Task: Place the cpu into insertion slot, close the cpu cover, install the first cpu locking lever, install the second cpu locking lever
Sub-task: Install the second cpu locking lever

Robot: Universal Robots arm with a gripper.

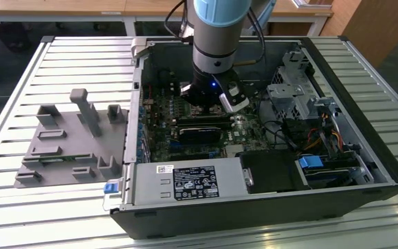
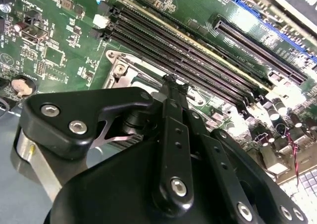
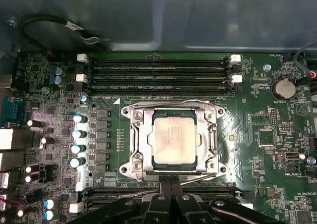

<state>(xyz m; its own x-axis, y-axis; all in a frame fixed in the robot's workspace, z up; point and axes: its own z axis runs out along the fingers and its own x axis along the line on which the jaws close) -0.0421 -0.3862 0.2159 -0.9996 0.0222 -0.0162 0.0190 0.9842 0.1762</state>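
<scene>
Closest in the exterior view: an open black computer case [image 1: 254, 212] lying on the slatted metal surface [image 1: 81, 57]. Along its near wall, a power supply box [image 1: 151, 181] bearing a white-and-black label [image 1: 193, 182], print too small to make out. Beside the case, toward the exterior view's left, a grey moulded fixture [image 1: 68, 140] of posts and pockets. Deeper inside the case, a green motherboard [image 1: 185, 140], partly hidden by the arm [image 1: 216, 31] reaching down from above. Gripper [image 1: 209, 106] low over the board. In both wrist views, fingers [image 3: 166, 184] pressed together at the tips, gripping nothing visible, just beside one edge of the insertion slot [image 3: 173, 163]. In the first wrist view, the cpu [image 3: 173, 139] seated flat in that slot, silver top showing through the cut-out of the cpu cover [image 3: 138, 140], itself lying down flat around it. Thin wire levers [image 3: 217, 135] running along the frame's edges, whether hooked hard to tell. Beyond the slot, long black memory slots [image 3: 156, 78], empty, and a coin battery [image 3: 284, 88] off to one side.
</scene>
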